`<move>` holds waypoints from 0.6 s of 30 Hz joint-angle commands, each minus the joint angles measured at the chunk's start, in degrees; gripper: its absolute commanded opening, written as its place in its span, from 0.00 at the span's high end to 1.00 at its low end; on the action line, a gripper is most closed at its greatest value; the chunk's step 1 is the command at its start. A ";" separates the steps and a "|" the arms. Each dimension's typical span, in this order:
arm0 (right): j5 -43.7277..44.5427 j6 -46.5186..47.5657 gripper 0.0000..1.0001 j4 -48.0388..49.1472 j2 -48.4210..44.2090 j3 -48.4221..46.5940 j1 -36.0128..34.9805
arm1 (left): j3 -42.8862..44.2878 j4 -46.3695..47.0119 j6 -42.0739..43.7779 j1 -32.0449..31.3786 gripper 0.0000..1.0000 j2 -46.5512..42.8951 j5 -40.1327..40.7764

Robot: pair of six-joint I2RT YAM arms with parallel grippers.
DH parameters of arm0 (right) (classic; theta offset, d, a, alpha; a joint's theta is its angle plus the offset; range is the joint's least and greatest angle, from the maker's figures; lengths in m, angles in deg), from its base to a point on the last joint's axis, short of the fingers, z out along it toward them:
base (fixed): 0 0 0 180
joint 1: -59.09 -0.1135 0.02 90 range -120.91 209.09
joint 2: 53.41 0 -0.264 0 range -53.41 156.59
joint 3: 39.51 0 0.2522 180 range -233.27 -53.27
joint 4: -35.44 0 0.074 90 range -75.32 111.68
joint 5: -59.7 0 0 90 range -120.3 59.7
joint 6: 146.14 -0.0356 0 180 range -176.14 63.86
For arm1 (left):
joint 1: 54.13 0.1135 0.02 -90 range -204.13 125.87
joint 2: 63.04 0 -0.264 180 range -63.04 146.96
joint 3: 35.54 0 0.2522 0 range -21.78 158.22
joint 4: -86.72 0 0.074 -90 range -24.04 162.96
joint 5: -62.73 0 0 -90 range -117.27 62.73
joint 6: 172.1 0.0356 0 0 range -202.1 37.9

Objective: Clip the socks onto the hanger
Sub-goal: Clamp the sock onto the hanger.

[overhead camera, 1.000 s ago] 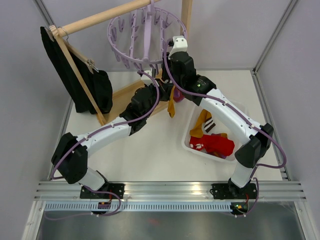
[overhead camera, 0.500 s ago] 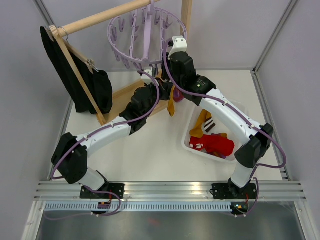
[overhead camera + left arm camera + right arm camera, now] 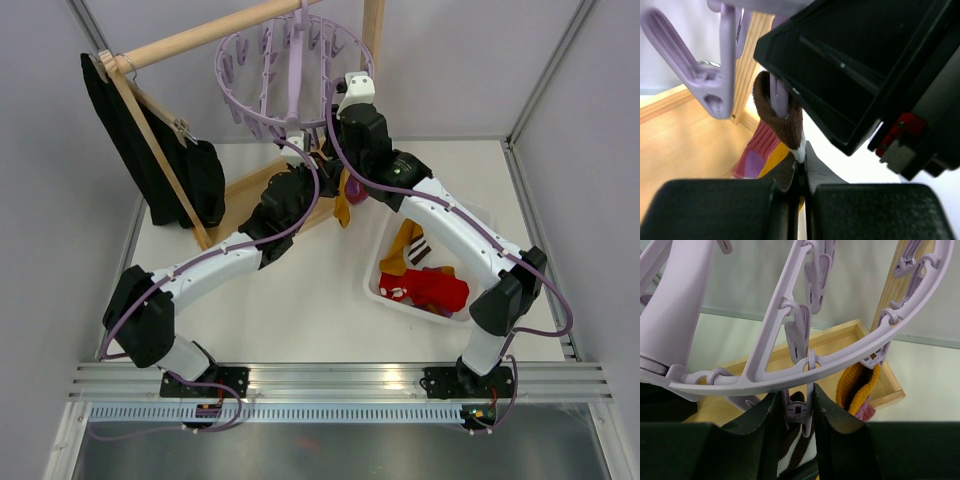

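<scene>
The lavender hanger hangs from the wooden rail. My right gripper is shut on one of the hanger's pegs under the ring, pressing it between both fingers. A brown sock with white stripes sits just below that peg. My left gripper is shut on this brown sock, whose cuff is up around the peg's lower end. A mustard sock hangs clipped to the ring beside it, seen in the top view as the mustard sock. More socks, red and mustard, lie in the white bin.
The white bin stands at the right of the table. A wooden rack frame lies under the hanger, with a black garment on a wooden hanger at the left. Other lavender pegs dangle close to both grippers.
The left gripper has edged slightly up toward the hanger with the brown sock. The right arm holds still on the peg.
</scene>
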 commanded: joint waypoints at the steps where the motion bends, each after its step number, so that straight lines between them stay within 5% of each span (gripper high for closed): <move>1: 1.82 0.78 1.00 1.87 -2.29 -1.42 -0.23 | 2.96 3.39 1.97 -0.11 0.98 0.14 1.13; 10: 1.99 0.95 1.00 2.13 -2.73 -1.24 -0.14 | 3.93 2.51 2.15 -0.19 0.98 1.11 -0.63; 13: 1.82 1.04 0.80 2.30 -3.17 -0.80 -0.14 | 4.37 1.98 2.15 -0.19 0.98 1.54 -1.33; 14: 1.47 1.04 0.65 2.39 -3.52 -0.63 -0.14 | 4.46 1.72 2.15 -0.11 0.98 1.46 -1.42; 18: 0.85 0.95 0.41 2.48 -4.05 -0.36 -0.14 | 4.98 1.37 2.41 -0.11 0.98 1.90 -1.95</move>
